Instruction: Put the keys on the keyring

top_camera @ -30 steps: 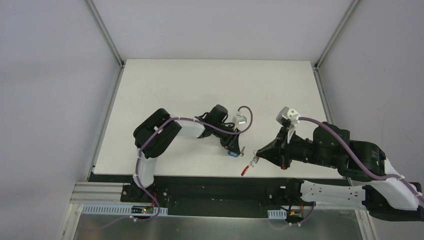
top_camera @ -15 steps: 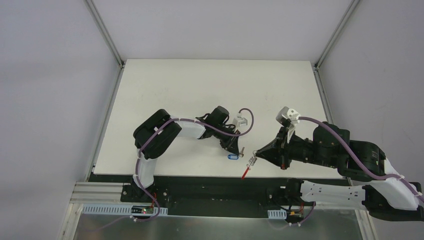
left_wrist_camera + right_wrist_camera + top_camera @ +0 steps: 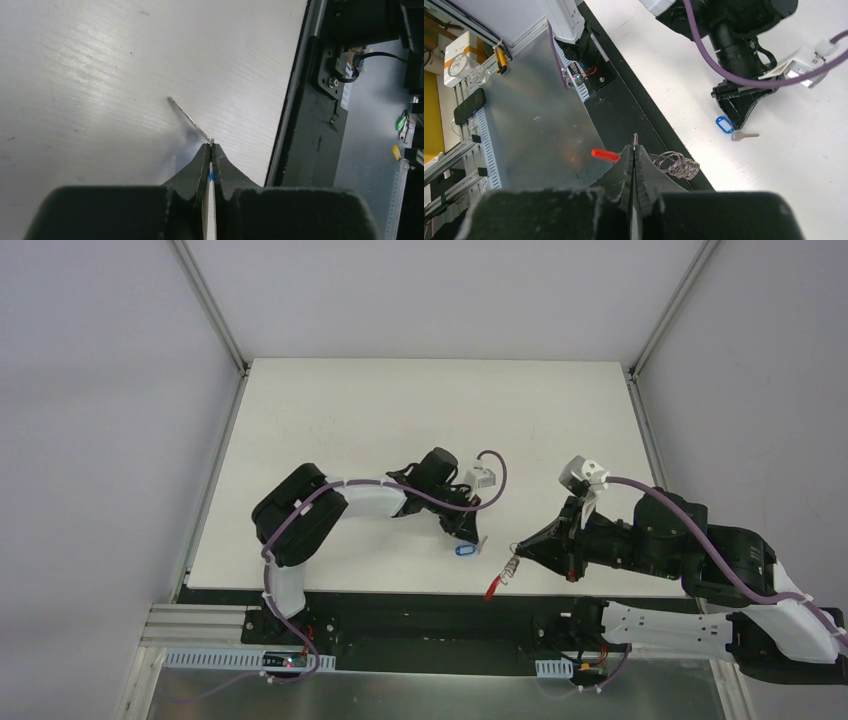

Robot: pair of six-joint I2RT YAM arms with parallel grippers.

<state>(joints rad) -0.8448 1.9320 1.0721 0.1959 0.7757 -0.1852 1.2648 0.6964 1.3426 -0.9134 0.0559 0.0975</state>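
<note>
Left gripper (image 3: 470, 539) pinches the keys (image 3: 465, 550) by the key's head — they could twist free. Right gripper (image 3: 514, 547) clamps the keyring (image 3: 509, 566), whose loose rings may dodge the key.

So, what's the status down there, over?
Left gripper shut on the keys. Right gripper shut on the keyring. Keys not yet on ring. Nothing between them.
</note>
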